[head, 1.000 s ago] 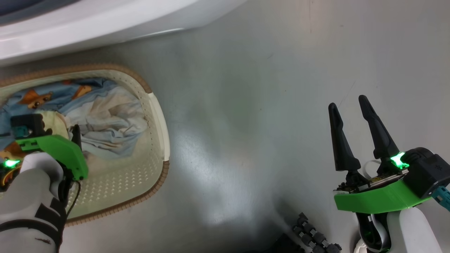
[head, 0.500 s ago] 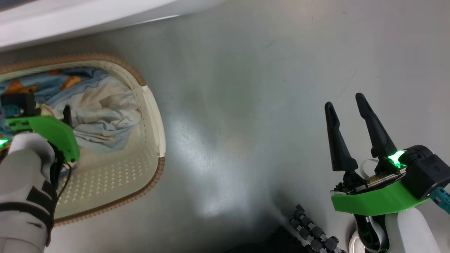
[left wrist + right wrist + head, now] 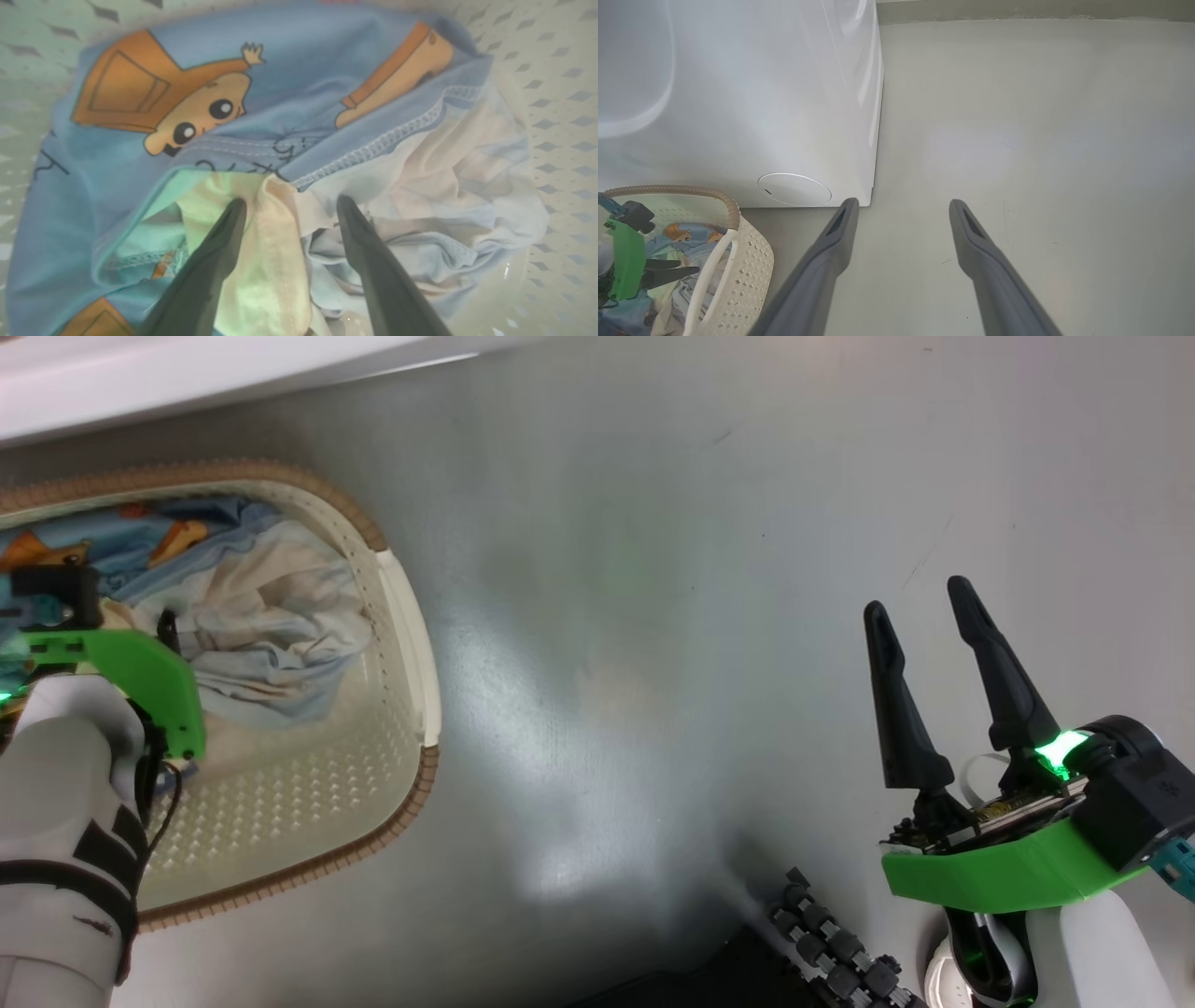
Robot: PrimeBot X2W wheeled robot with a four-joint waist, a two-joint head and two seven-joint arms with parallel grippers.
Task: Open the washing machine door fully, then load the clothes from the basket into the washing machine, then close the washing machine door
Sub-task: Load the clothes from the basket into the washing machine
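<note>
The cream basket [image 3: 411, 616] with its brown rim stands on the floor at the left, beside the white washing machine [image 3: 761, 93]. The clothes [image 3: 289, 93] lie in it: light blue fabric with orange-brown cartoon figures over crumpled white cloth [image 3: 271, 616]. My left gripper [image 3: 289, 205] reaches down into the basket, open, its two fingers either side of a pale fold of cloth. It also shows from the side as the left gripper [image 3: 689, 267]. My right gripper [image 3: 920, 600] hangs open over bare floor, far right of the basket, holding nothing. The washing machine door is out of view.
Grey floor [image 3: 653, 616] stretches between the basket and my right arm. A black segmented cable chain [image 3: 831, 952] lies at the bottom edge. A round white cover [image 3: 794, 189] sits low on the machine's front, and a wall base [image 3: 1017, 9] runs behind.
The head camera has shifted, so the basket sits higher in the picture. My left gripper has sunk a little further into the basket over the clothes. The right gripper holds still.
</note>
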